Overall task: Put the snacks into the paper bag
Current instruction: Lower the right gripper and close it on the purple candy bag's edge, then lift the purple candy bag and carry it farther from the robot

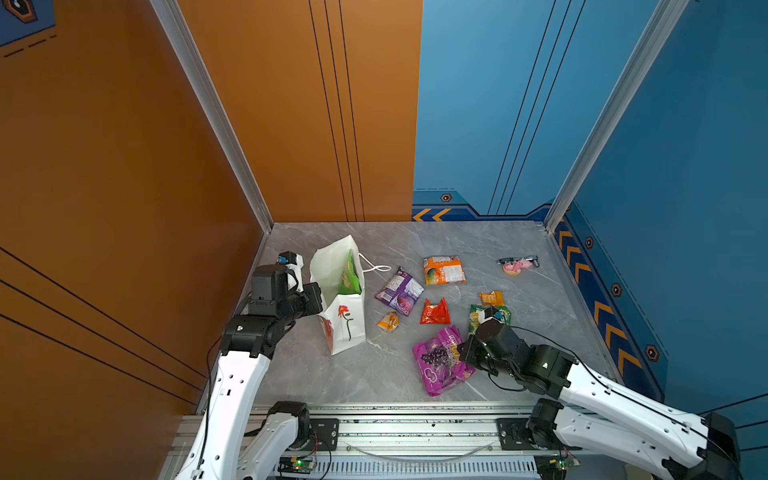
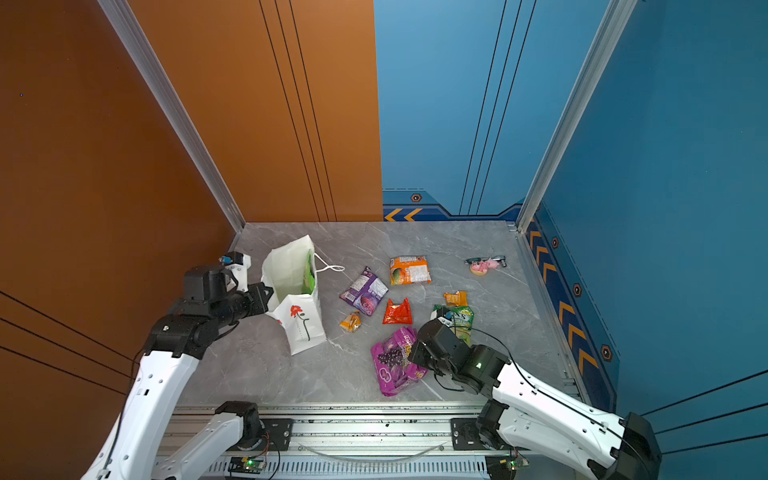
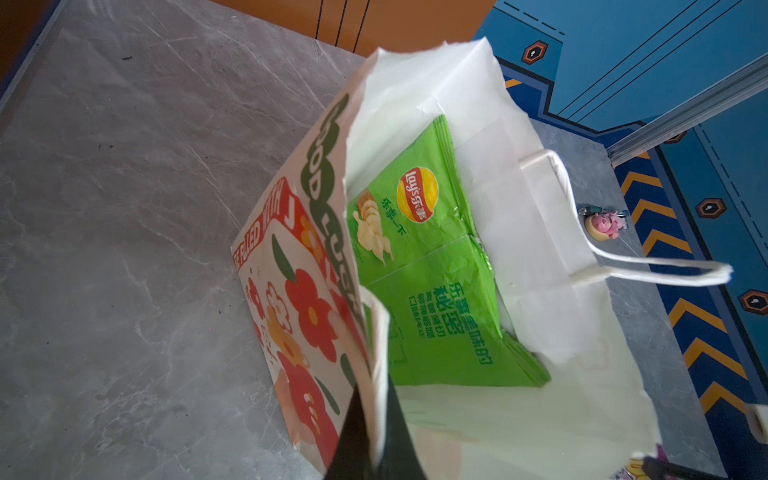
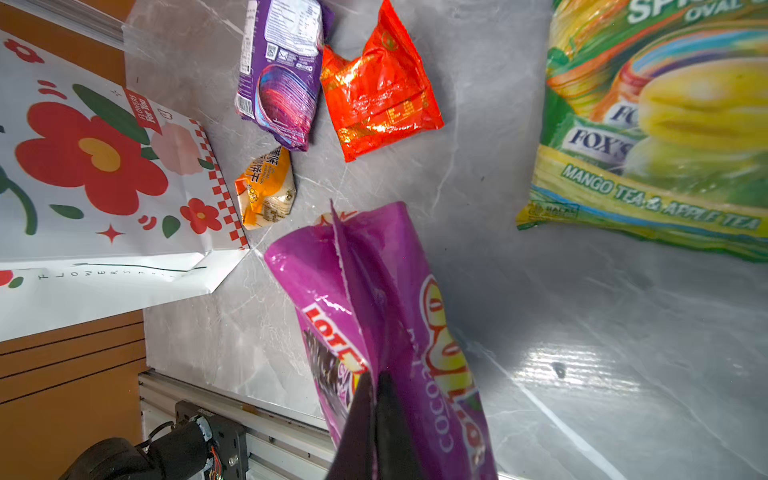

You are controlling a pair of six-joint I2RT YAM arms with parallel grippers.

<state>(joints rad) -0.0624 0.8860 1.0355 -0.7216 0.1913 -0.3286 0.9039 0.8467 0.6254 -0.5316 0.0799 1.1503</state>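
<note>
Fingers of the right gripper [image 4: 376, 386] pinch one end of the magenta packet [image 1: 438, 361], which stretches out ahead of them, and the paper bag [image 1: 341, 337] stands to its left, its mouth held open by the left gripper [image 3: 370, 399] pinching the rim.

My two top views look down from high over the whole table [image 1: 353, 374]. My left wrist camera sits close over the paper bag [image 3: 519, 216], my right close over the magenta packet [image 4: 374, 282]; both top views share these.
</note>
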